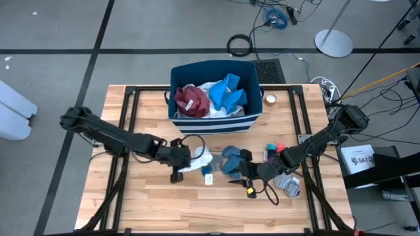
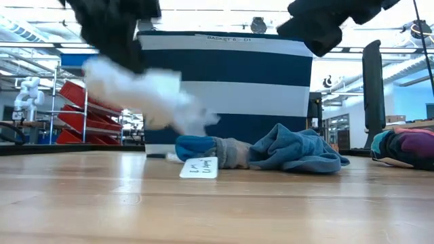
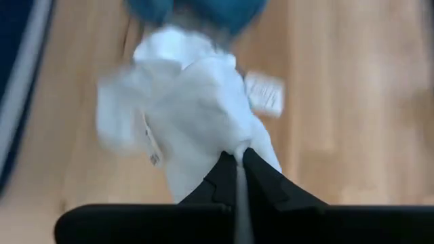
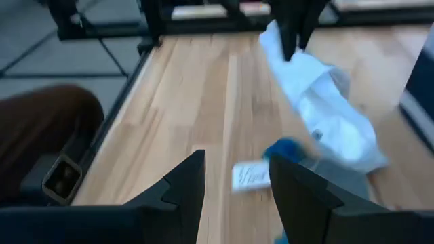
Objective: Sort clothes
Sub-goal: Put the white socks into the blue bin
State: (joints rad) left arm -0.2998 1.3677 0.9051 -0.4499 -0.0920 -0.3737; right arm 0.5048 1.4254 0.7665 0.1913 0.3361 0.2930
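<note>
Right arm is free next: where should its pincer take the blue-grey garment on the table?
Take the blue-grey garment at its raised, bunched ridge, coming straight down from above. It lies crumpled and low on the table, so flat edges offer little. The right pincer is open.

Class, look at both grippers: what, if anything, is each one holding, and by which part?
The left gripper pinches the white garment by a thin bunched edge, lifting it off the table. The right gripper is open and holds nothing.

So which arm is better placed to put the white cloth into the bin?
The left. Its gripper is already shut on the white cloth, lifted beside the bin. The right gripper is open and holds nothing.
</note>
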